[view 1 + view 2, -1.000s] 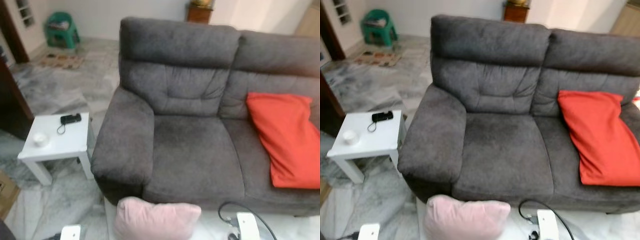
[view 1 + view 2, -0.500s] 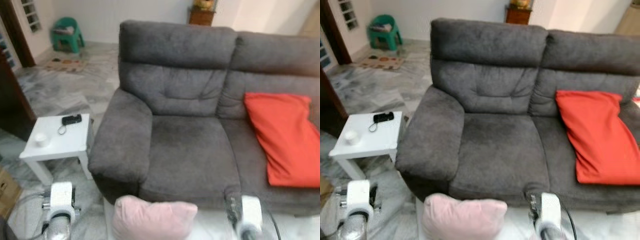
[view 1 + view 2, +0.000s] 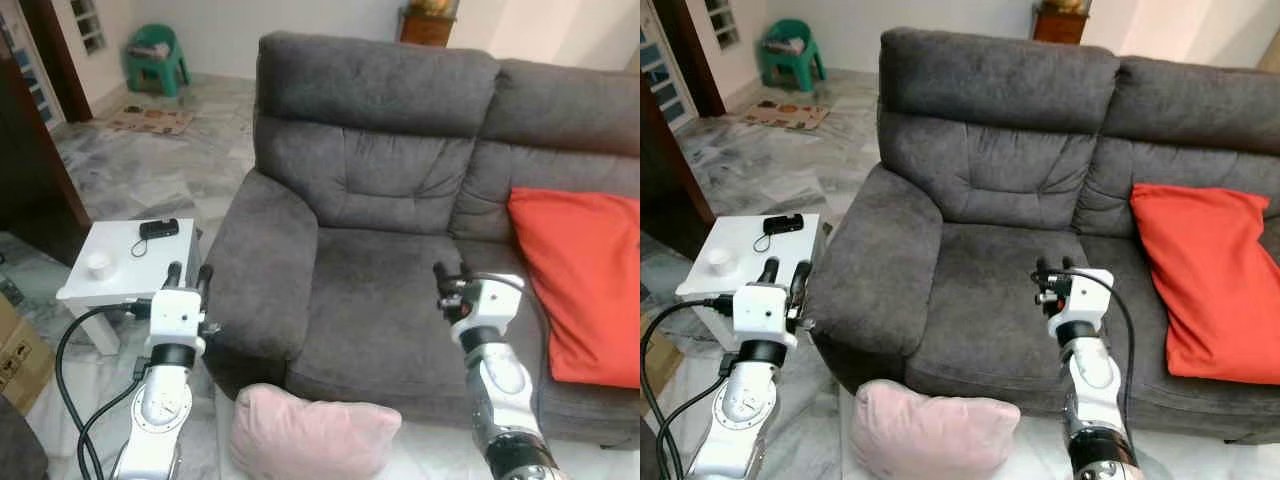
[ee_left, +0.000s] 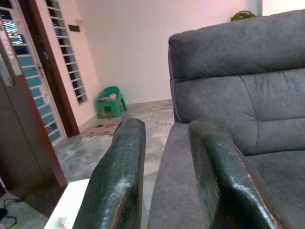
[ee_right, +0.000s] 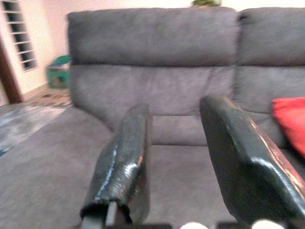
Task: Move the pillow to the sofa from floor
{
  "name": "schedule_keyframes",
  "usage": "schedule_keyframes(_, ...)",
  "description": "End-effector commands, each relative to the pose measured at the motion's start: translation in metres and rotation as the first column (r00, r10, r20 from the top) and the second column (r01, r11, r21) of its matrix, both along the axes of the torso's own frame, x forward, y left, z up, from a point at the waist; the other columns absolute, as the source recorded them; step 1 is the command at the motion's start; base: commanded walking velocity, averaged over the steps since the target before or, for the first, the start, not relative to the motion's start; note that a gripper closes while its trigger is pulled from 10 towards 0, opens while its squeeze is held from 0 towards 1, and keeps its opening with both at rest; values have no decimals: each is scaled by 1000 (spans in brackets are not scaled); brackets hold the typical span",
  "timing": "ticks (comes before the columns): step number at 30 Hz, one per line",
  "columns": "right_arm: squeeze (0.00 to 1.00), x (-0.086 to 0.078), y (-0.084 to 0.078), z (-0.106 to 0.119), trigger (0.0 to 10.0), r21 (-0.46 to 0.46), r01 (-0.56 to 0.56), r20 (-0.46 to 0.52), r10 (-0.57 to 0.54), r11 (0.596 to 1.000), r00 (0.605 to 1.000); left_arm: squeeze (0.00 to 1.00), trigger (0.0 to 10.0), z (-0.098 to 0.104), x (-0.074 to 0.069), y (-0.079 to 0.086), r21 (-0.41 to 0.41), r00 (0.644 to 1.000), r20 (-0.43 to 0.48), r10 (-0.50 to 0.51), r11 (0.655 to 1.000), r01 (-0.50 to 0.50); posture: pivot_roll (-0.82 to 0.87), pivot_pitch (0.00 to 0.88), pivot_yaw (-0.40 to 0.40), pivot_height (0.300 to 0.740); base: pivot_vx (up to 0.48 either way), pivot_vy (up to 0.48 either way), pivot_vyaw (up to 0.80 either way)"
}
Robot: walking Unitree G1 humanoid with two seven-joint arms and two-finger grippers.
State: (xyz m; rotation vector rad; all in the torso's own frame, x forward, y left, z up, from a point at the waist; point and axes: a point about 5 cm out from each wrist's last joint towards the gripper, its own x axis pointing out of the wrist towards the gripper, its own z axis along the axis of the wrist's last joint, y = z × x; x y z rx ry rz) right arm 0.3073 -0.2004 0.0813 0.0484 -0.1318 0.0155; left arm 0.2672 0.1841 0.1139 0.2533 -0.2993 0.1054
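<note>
1. Nearest you, the pink pillow (image 3: 315, 438) lies on the marble floor (image 3: 150, 180), right against the front base of the grey sofa (image 3: 400, 220), below the left seat cushion.
2. Your left pincer (image 3: 188, 275) is raised beside the sofa's left armrest, above and to the left of the pillow. Its two black fingers (image 4: 119, 176) stand apart with a clear gap between them and hold nothing.
3. Your right pincer (image 3: 1043, 277) is lifted over the front of the seat cushion, above and to the right of the pillow. In the right wrist view its fingers (image 5: 128, 162) are spread open and empty, pointing at the sofa's backrest.
4. Neither pincer touches the pillow; it sits low between the two arms.
5. To your left, just beside the armrest, a small white tabletop (image 3: 115, 265) carries a black device with a cord (image 3: 158, 229) and a small white cup-like item (image 3: 98, 264).
6. A cardboard box (image 3: 20, 355) sits at the left edge on the floor.
7. On the sofa's right seat an orange-red cushion (image 3: 580, 285) leans against the backrest.
8. Farthest off, a green plastic chair (image 3: 156, 55) stands by the wall with a patterned mat (image 3: 150, 121) in front of it, and a wooden cabinet (image 3: 432, 26) shows behind the sofa.
</note>
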Motion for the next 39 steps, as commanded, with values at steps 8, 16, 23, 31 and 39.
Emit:
schedule_keyframes(8, 0, -10, 0, 12, 10000, 2, 0, 46, 0, 1000, 999, 0, 10000, 1, -6, -7, 17, 996, -72, -45, 999, 46, 125, 0, -74, 740, 0, 0, 0)
schedule_keyframes(16, 0, -6, 4, 14, 10000, 23, 1, 38, -2, 1000, 999, 0, 10000, 2, -5, 5, 38, 994, -102, -43, 998, 47, 121, 0, -42, 740, 0, 0, 0)
schedule_keyframes(23, 0, -3, 11, 16, 10000, 24, -5, 31, 4, 1000, 1000, 0, 10000, 5, -3, 9, 37, 992, -118, -36, 998, 41, 109, 0, -26, 740, 0, 0, 0)
schedule_keyframes(31, 0, 1, 19, 18, 10000, 18, -34, 16, 34, 999, 999, 0, 10000, 6, -2, 12, 33, 993, -119, -16, 999, 20, 120, 0, -36, 740, 0, 0, 0)
schedule_keyframes(39, 0, 7, 21, 22, 10000, 0, -52, 2, 52, 999, 999, 0, 10000, 6, -5, 14, 22, 992, -124, 8, 1000, -5, 125, 0, -55, 686, 0, 0, 0)
